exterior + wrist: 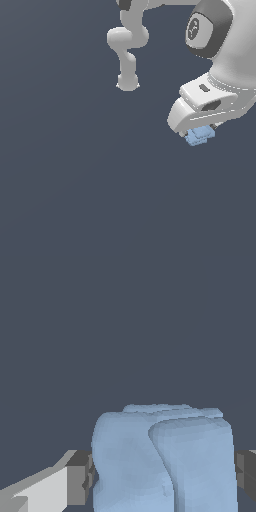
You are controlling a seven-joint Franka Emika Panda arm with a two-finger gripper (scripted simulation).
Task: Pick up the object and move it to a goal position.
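The white gripper (200, 134) is pinching the light-blue lumpy block (199, 136), which is sitting between its fingertips, directly beneath the hand. In the wrist view the grey finger pads (84, 478) are pressing against both sides of the block (165, 461), a contact the exterior view is hiding behind the gripper body. The exterior view alone is showing the arm (127, 47) curving away behind the gripper, and a round emblem (194, 29) on a dark joint cap above it; no lettering is readable. A plain dark grey surface (75, 175) is lying all around.
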